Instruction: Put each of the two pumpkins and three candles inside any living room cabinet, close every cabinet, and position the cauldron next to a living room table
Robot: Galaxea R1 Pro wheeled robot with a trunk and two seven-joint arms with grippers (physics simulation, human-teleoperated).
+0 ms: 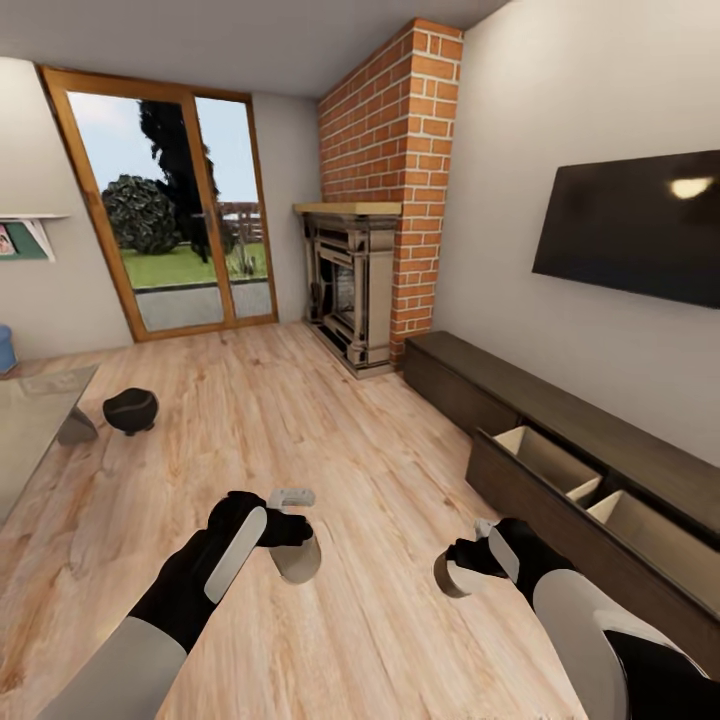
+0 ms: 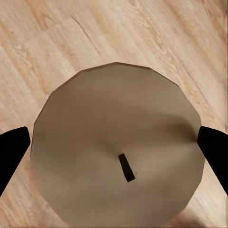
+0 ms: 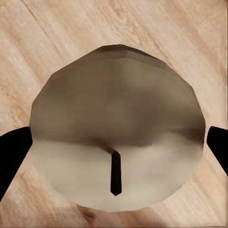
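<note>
- We recorded the wooden floor [image 1: 300, 420] running from the glass patio door [image 1: 170, 210] to the brick fireplace [image 1: 385, 200]; a dark television [image 1: 635, 225] hung on the wall at the right.
- We noted the cabinet [image 1: 560, 470] standing low along that wall under the television; two of its fronts were tipped open, exposing pale compartments.
- We saw a corner of the glass table [image 1: 35, 420] at the left edge; the black cauldron [image 1: 131, 410] sat on the floor just beside it.
- We observed the left gripper [image 1: 290, 545] above the floor, fingers [image 2: 12, 152] clamped against both sides of a candle [image 2: 118, 147]; wick visible.
- We observed the right gripper [image 1: 462, 570] near the open cabinet, fingers [image 3: 13, 152] likewise pressed on a second candle [image 3: 116, 142].
</note>
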